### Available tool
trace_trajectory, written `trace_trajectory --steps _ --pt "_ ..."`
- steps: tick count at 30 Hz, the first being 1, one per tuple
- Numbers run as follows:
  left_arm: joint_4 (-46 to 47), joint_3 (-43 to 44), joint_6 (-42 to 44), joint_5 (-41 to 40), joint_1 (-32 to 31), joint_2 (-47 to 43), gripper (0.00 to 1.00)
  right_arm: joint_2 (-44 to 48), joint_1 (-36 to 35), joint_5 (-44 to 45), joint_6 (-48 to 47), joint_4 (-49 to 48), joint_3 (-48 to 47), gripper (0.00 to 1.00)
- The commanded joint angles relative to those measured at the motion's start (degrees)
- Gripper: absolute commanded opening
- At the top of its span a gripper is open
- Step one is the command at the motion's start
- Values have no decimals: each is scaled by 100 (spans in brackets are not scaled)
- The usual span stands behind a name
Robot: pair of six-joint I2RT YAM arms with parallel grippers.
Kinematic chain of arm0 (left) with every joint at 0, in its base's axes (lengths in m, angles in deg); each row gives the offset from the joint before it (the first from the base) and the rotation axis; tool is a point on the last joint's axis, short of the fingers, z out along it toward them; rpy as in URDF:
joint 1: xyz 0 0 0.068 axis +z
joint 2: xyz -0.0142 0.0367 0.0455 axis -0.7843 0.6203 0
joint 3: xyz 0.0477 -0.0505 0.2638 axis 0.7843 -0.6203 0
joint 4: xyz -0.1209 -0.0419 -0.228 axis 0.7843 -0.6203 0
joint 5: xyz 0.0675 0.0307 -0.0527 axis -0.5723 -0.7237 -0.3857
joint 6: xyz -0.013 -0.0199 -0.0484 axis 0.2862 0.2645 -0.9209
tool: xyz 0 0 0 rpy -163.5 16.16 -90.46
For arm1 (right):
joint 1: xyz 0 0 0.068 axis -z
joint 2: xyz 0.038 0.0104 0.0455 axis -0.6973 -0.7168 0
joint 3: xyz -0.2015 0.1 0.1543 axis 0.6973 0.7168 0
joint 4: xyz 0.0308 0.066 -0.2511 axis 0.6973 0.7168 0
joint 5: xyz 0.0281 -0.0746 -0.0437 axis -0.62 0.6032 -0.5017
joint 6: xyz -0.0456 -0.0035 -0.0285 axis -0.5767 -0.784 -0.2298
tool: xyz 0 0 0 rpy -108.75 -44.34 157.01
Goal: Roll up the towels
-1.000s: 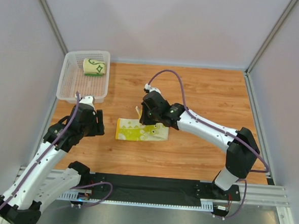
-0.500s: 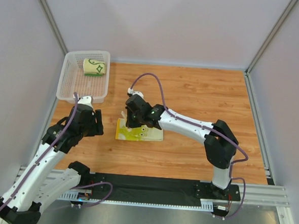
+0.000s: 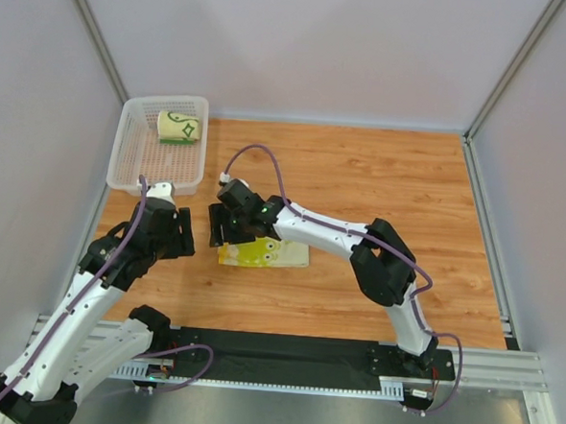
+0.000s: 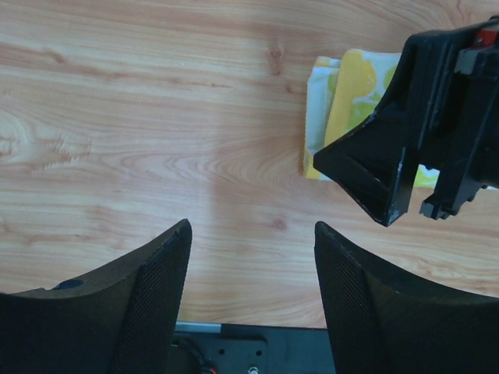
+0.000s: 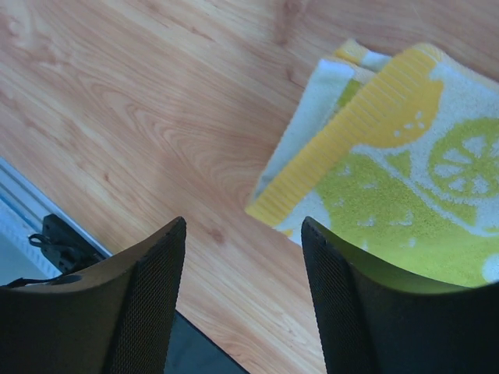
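Observation:
A cream towel with yellow-green blotches and a yellow edge (image 3: 266,253) lies folded flat on the wooden table. My right gripper (image 3: 222,233) hovers over its left end, open, with nothing between the jaws. In the right wrist view the towel (image 5: 405,171) lies just beyond and to the right of the open gripper (image 5: 243,226). My left gripper (image 3: 187,237) stands open over bare wood a little left of the towel (image 4: 343,86). The other towel, cream with dark green lines (image 3: 180,127), sits rolled in the white basket (image 3: 132,164).
The white mesh basket stands at the table's back left corner, close behind my left arm. Grey walls enclose the table on three sides. A black rail (image 3: 284,351) runs along the near edge. My right arm stretches across the table's middle.
My right gripper has travelled left along the blotched towel and opened, letting go of it. The towel now lies a little shorter. My left arm has not moved.

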Motion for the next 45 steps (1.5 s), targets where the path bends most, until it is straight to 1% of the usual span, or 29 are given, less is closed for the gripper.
trace_trajectory --steps 1,2,3,4,5,6,8,9,11,12,13,15,16,18,19,22,25,30,31,32,33,34,35,36,37,39,40,42,45 --pt "-55 99 -45 -116 -1 -3 71 293 53 -117 -255 106 -479 63" --pt "-47 99 -37 -89 -1 32 71 452 97 -108 -246 106 -383 63" --pt "6 73 -10 -46 -1 58 71 654 228 -91 -246 46 -51 63" --pt "24 72 7 16 -1 111 71 1091 308 -99 -238 -25 222 63" --pt "50 90 60 182 -1 277 71 1347 474 -91 -238 -165 477 63" --pt "111 116 78 270 -1 391 70 1576 545 -65 -246 -218 1028 62" --pt "252 116 69 577 -1 811 69 2155 721 -152 -290 -324 1514 61" --pt "461 99 25 701 -1 962 68 2280 887 -257 -316 -350 1960 60" --pt "743 64 -54 1077 -18 1437 68 2588 1133 -380 -378 -359 2384 56" --pt "1058 37 -141 1202 -27 1604 68 2685 1204 -511 -387 -481 2595 53" --pt "1209 37 -177 1281 -45 1910 68 2747 1283 -556 -387 -543 2998 53" --pt "1613 90 -203 1405 -71 2228 69 2835 1503 -679 -422 -737 3299 51" --pt "1693 142 -221 1405 -71 2569 69 2835 1565 -697 -440 -781 3509 50" --pt "1799 388 -195 1379 -80 2939 70 2730 1758 -811 -545 -860 3591 48" --pt "1834 467 -151 1387 -80 3298 71 2660 1802 -820 -589 -826 3582 48" --pt "1940 740 -116 1379 -80 3896 70 2475 1969 -777 -730 -711 3521 47" --pt "1940 916 -142 1282 -80 4363 70 2318 2014 -750 -817 -641 3477 46" --pt "2036 925 -221 1246 -80 4927 68 1957 2014 -838 -879 -465 3380 44" --pt "2089 907 -221 1334 -80 5006 65 1861 2014 -846 -905 -465 3380 43" --pt "2202 838 -247 1404 -80 5059 60 1825 2014 -820 -914 -413 3354 40" --pt "2264 802 -256 1405 -80 5077 60 1781 2014 -794 -923 -377 3345 39" --pt "2335 750 -256 1509 -80 5068 55 1755 2022 -768 -923 -360 3345 38" --pt "2431 671 -274 1554 -80 5068 53 1720 2014 -741 -923 -298 3353 37" --pt "2484 626 -291 1598 -80 5068 48 1719 2022 -654 -923 -280 3371 35" --pt "2528 600 -300 1651 -80 5051 38 1719 2014 -618 -914 -263 3441 33" --pt "2599 530 -335 1642 -80 5033 25 1737 2022 -504 -879 -228 3520 30" --pt "2608 512 -361 1642 -80 5016 14 1737 2014 -495 -862 -227 3616 29" --pt "2599 442 -449 1642 -80 4972 1 1754 2014 -407 -774 -184 3705 25" --pt "2503 319 -563 1520 -80 4771 0 1798 2014 -372 -625 -148 3942 23"
